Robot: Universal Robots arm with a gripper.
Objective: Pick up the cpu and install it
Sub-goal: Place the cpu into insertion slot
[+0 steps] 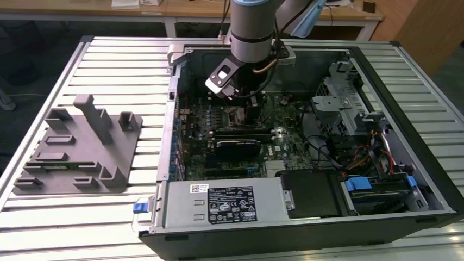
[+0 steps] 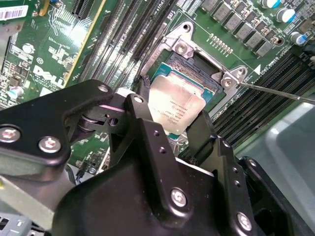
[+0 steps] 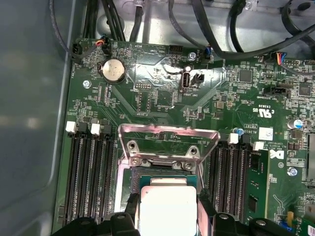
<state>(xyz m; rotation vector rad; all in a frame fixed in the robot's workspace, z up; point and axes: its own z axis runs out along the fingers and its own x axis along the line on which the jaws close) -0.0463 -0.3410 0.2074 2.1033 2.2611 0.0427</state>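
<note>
Slatted metal table (image 1: 101, 60), open computer case (image 1: 290, 242), and your gripper (image 2: 173, 109) is clamped on the cpu (image 3: 168, 209), holding it just over the motherboard socket (image 2: 199, 73) with the load plate (image 3: 167, 133) raised, so by my read pickup's done, seating's left.

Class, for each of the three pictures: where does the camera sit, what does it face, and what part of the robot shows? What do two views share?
Exterior view: off the arm, high, looking down into the open computer case; the arm reaches in.
Second wrist view: on the arm, looking past the gripper at the cpu it grips over the socket.
First wrist view: on the arm, facing the motherboard; fingertips flank the cpu.
Shared: both wrist views show cpu and socket.
</note>
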